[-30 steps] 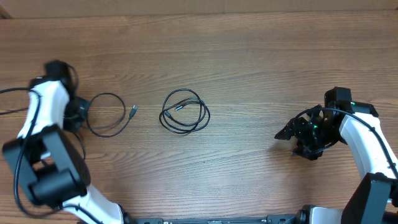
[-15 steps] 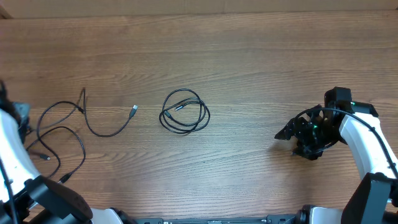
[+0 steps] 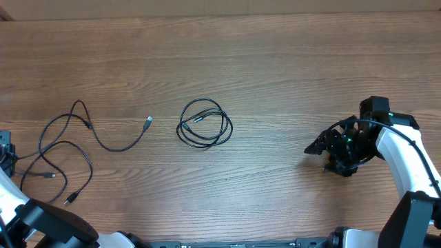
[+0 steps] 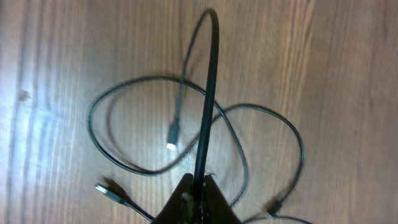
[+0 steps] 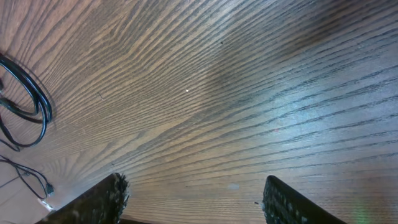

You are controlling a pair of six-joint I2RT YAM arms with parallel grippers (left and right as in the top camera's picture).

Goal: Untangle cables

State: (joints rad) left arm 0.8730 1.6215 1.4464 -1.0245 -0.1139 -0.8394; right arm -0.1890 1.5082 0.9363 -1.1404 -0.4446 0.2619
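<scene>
Wood-grain table [image 3: 275, 55] carries two groups of cables; progress judged as partly done. Loose cords [image 3: 69, 148] lie spread in open curves at the left side, crossing in a few places but with no tight knot that I can see; a silver-tipped plug [image 3: 148, 122] ends one of them, pointing toward the centre. Coil [image 3: 204, 124] sits at mid-table, well apart from both arms, wound in several overlapping loops; by my reading this is the main work left, plus the last crossings on the left. Left gripper [image 4: 198, 185] is closed, pinching one strand of the loose cords, which rises out of the fingertips in the wrist view; right gripper [image 5: 193, 205] hovers with fingers spread wide and nothing between them, well to the right of the coil. Count: two arms; one coil; loose cords probably two, going by three free plug ends in the left wrist view, though I cannot trace each one fully.
</scene>
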